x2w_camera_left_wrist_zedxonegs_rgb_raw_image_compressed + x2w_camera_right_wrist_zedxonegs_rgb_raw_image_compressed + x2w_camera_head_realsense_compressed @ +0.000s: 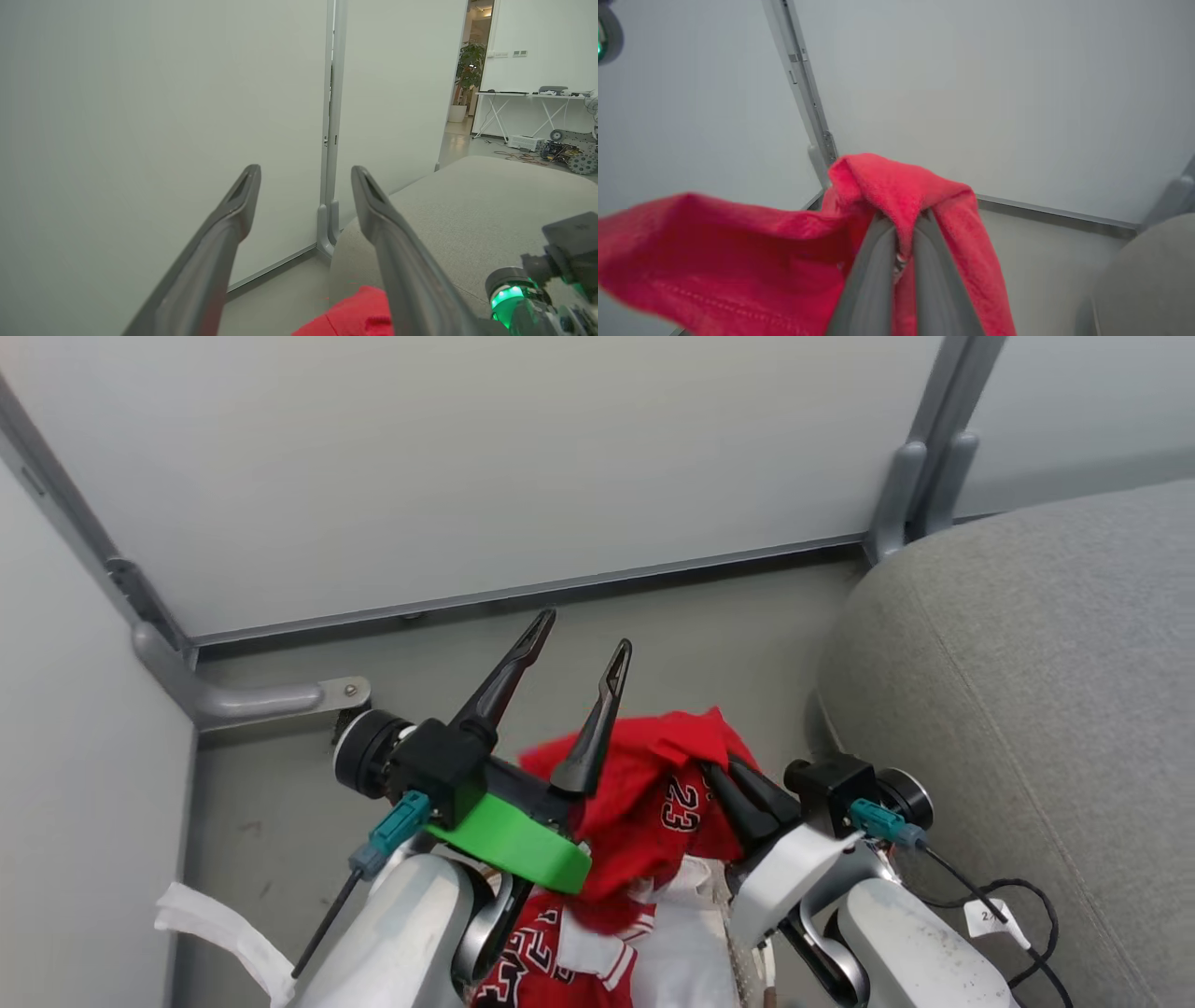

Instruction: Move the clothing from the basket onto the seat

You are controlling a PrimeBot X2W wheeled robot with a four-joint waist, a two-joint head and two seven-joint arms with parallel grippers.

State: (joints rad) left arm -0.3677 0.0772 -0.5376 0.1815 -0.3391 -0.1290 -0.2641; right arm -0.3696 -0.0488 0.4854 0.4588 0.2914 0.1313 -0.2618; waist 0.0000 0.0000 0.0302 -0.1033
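My right gripper (pixel 717 773) is shut on the red jersey with the number 23, which bunches over its fingertips and drapes to the left in the right wrist view, where the right gripper (pixel 901 224) pinches a fold of the red jersey (pixel 738 252). Other red and white clothing lies below the jersey between my arms. My left gripper (pixel 584 630) stands open above the pile, with nothing between its fingers, as the left gripper (pixel 304 179) also shows from its wrist. The grey seat (pixel 1027 691) lies to the right. The basket is hidden under the arms and clothing.
Pale partition walls (pixel 467 457) with grey metal posts (pixel 910 495) close off the back and left, with grey floor (pixel 709 616) below. A white strip of fabric (pixel 219 929) lies at the lower left. A black cable with a tag (pixel 1004 910) rests on the seat edge.
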